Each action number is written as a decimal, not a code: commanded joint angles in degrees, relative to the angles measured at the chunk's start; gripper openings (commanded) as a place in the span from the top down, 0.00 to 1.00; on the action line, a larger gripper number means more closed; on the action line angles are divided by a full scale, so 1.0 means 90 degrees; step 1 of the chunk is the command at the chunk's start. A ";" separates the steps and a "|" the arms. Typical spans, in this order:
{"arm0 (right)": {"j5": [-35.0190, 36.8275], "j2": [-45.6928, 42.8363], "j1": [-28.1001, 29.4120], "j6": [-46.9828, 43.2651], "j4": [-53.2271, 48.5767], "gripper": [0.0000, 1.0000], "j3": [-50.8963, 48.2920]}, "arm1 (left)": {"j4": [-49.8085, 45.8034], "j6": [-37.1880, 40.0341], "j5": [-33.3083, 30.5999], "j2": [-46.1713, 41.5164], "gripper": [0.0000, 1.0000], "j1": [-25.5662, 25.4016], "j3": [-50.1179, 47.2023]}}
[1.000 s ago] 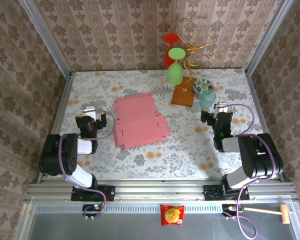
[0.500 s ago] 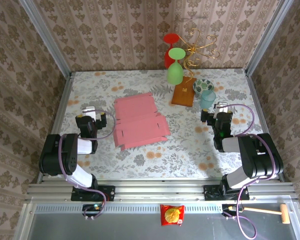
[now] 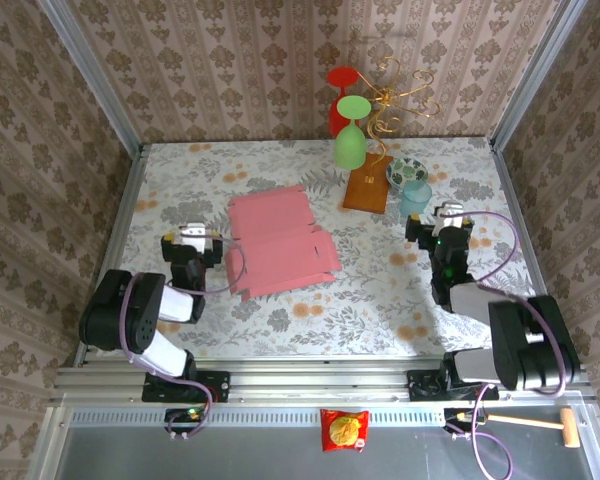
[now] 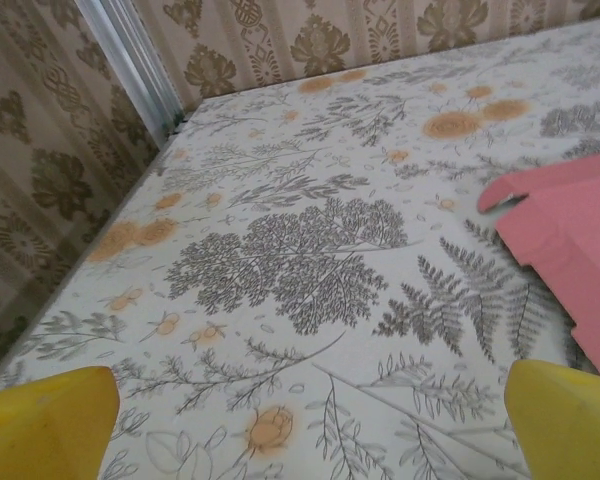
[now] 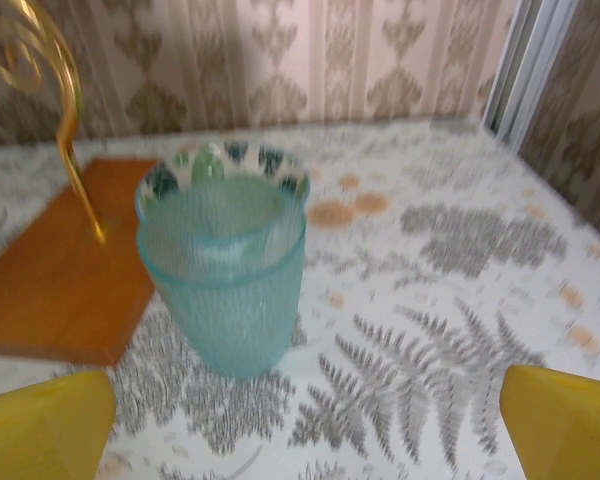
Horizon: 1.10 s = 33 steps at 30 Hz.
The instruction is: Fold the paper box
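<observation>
Left fingers: the yellow pads [image 4: 45, 425] of my left gripper [image 3: 189, 238] stand spread as wide as they go, with only flowered cloth between them and nothing pinched.
Right fingers: the pads [image 5: 40, 425] of my right gripper [image 3: 447, 218] are spread just as wide, and they are empty too.
Left reach: I sit low beside the paper box [image 3: 278, 243], near it but apart. Its pink flap edge shows at the right of my wrist view.
Right reach: I face a teal cup [image 5: 225, 280] standing upright just ahead, untouched. The box is well apart from me.
Paper box: it lies flat and unfolded on the middle of the table [image 3: 380, 300], creases up and flaps out, nearer my left arm.
Why so: by my reckoning nothing is folded yet. Wide jaws suit slipping under a flap edge, and my left is the better placed to do that. My right must first swing clear of the cup.
Beyond the cup: a patterned bowl [image 5: 225, 165] sits behind it, beside a brown-orange board [image 5: 60, 260] carrying a gold wire stand [image 5: 50, 90].
Writing: I can read none on the box or the cup. A red-and-yellow packet [image 3: 343, 430] below the table's near edge has print too small to make out.
</observation>
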 commanded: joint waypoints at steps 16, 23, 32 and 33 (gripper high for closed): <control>-0.1075 -0.1264 0.1926 0.4811 -0.9134 0.28 0.4481 | -0.9447 -0.4920 0.2665 -0.1442 0.32 -0.0487 0.4935; -0.2365 -0.0883 0.3410 0.7294 -0.6349 0.36 0.2286 | -0.9960 -0.4637 0.3321 -0.0274 0.62 -0.0210 0.4573; -0.2766 0.0501 0.4243 0.9025 -0.3673 0.30 0.1163 | -0.9327 -0.4399 0.3422 0.1156 0.60 -0.0041 0.4465; -0.2745 0.0642 0.4261 0.9094 -0.3352 0.31 0.1103 | -0.9258 -0.4462 0.3441 0.1202 0.60 -0.0108 0.4392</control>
